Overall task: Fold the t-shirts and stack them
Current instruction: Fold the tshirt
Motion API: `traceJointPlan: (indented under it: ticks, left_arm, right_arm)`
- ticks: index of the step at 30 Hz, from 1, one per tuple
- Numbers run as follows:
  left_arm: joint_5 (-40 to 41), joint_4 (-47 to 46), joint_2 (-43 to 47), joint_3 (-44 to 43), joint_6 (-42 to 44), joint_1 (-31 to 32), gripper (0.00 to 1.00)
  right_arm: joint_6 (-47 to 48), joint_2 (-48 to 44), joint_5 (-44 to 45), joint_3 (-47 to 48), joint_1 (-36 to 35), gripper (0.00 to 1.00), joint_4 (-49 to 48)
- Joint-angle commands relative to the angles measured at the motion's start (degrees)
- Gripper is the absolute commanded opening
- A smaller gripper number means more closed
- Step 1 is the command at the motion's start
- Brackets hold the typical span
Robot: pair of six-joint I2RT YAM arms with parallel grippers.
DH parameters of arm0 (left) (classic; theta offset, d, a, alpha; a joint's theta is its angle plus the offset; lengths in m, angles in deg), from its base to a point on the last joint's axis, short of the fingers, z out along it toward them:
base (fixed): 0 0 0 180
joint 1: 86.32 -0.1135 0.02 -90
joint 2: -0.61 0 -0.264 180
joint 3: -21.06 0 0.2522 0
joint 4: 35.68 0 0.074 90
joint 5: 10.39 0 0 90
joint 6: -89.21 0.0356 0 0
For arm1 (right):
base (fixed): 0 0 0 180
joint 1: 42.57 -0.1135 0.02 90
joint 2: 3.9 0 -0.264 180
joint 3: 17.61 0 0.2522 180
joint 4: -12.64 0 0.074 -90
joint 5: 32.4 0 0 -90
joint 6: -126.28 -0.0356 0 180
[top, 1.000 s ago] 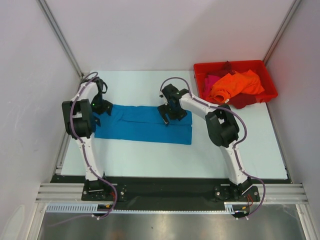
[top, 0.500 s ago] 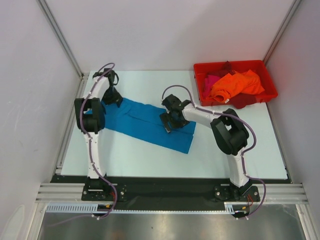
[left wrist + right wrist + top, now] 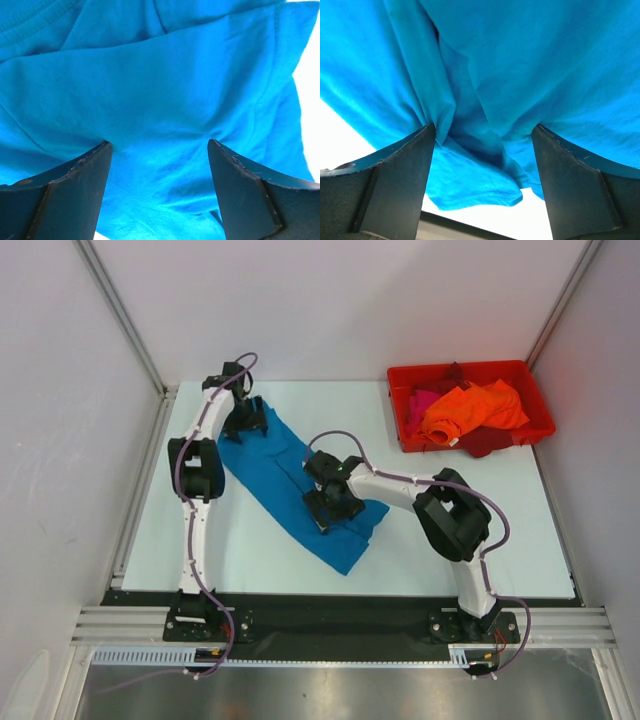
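- Table (image 3: 470, 530): white top, your fold area. The teal-blue t-shirt sits left of centre on it, well apart from the bin.
- Teal-blue t-shirt (image 3: 280, 470): folded into a long strip, lying diagonally from far-left toward near-centre. My read is that it's being squared up for the cross fold. Stacking not yet begun.
- Red bin (image 3: 470, 368): far-right corner, holding the queue. The orange shirt (image 3: 470, 410) is on top, magenta-pink (image 3: 422, 405) at its left, dark red (image 3: 490, 443) at the near edge. Likely parked there so loose cloth stays off the fold area.
- Right gripper (image 3: 484, 127): on the strip's near half, jaws spread wide, tips pressed down onto cloth. A fold bunches between them, but nothing is pinched.
- Left gripper (image 3: 159, 145): on the strip's far end, same posture. It's spread, tips on the fabric, with puckers at both tips.
- Why held so, as I judge it: two wide contact points at each end let you drag the strip flat without opening its folds.
- Writing: no brand, label or print readable anywhere.
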Motion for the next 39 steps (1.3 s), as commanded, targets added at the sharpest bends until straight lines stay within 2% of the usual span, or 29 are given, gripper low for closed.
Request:
traceJointPlan:
  ticks: [1, 5, 9, 14, 18, 21, 27, 32, 36, 38, 39]
  left_arm:
    - [-17.7, -8.0, -5.7, 0.0, 1.7, 1.9, 0.81]
    - [-24.4, -10.2, -7.7, -0.9, -1.1, 4.0, 0.81]
    - [-28.0, -11.6, -9.3, -2.7, -3.1, 6.2, 0.82]
    - [-31.8, -15.9, -10.1, -2.2, -7.0, 7.6, 0.81]
    - [-33.2, -18.4, -9.5, -2.8, -7.9, 6.8, 0.81]
    - [-33.9, -19.4, -6.8, -2.7, -9.2, 5.0, 0.82]
    - [-32.6, -21.0, 6.6, 2.3, -10.7, 3.0, 0.91]
    - [-27.7, -15.1, 18.9, 9.6, -8.8, 2.6, 0.91]
    - [-21.6, -13.3, 34.0, 21.1, -7.0, 2.5, 0.91]
    - [-20.0, -12.1, 39.8, 30.2, -6.8, 2.6, 0.85]
    - [-18.3, -12.0, 46.1, 38.4, -6.8, 2.5, 0.81]
  right_arm:
    - [-11.3, 4.2, -15.8, -6.3, -3.9, 0.82, 5.7]
    - [-20.8, 1.8, -13.3, -11.1, -6.3, 0.82, 1.8]
    - [-28.3, 3.2, -11.4, -12.5, -9.6, 0.83, -2.4]
    - [-37.4, 5.6, -12.8, -8.3, -11.7, 0.83, -5.9]
    - [-42.4, 8.4, -14.6, 0.2, -12.8, 0.83, -7.5]
    - [-42.5, 9.2, -13.9, 4.1, -13.3, 0.84, -6.2]
    - [-37.6, 1.5, -9.2, 5.6, -12.6, 0.85, -2.5]
    - [-31.6, -8.0, -6.9, 3.5, -11.9, 0.88, 2.9]
    - [-29.7, -21.6, -8.6, -6.2, -10.7, 0.88, 3.3]
    - [-28.4, -26.6, -11.1, -11.7, -9.0, 0.88, 1.7]
    - [-28.1, -31.5, -12.0, -17.1, -8.2, 0.86, 1.1]
